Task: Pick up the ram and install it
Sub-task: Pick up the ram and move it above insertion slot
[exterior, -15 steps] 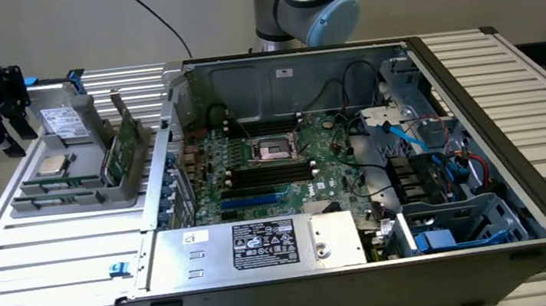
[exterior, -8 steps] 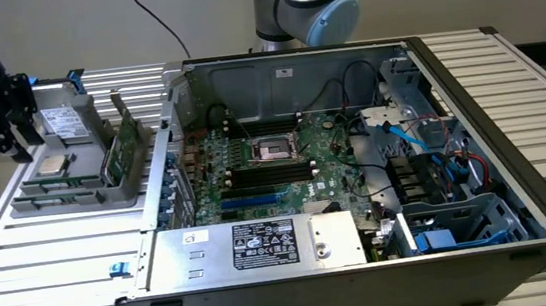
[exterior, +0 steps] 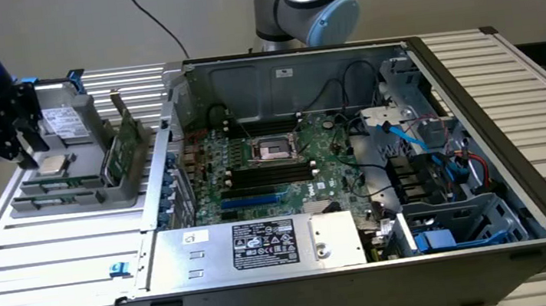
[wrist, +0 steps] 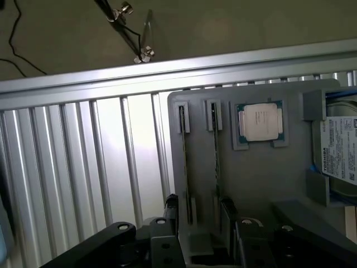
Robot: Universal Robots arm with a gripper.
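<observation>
Two ram sticks stand on edge in slots of the grey holder [wrist: 262,184], one [wrist: 182,156] beside the other [wrist: 216,156]. My gripper [wrist: 199,215] hovers over their near ends, open, and its dark fingers [wrist: 170,207] stand either side of the two sticks without touching them. In the exterior view the gripper [exterior: 18,155] hangs over the holder [exterior: 71,193] at that view's left. The open computer case [exterior: 473,99] lies to the holder's right. Its motherboard [exterior: 256,189] faces up and shows dark memory slots [exterior: 270,173].
The holder also carries a silver processor chip [wrist: 259,123], a hard drive [wrist: 340,156] and a taller green card [exterior: 127,142] standing upright. A power supply [exterior: 253,246] and cables [exterior: 405,138] crowd the case. Ribbed metal table [wrist: 83,167] surrounds everything.
</observation>
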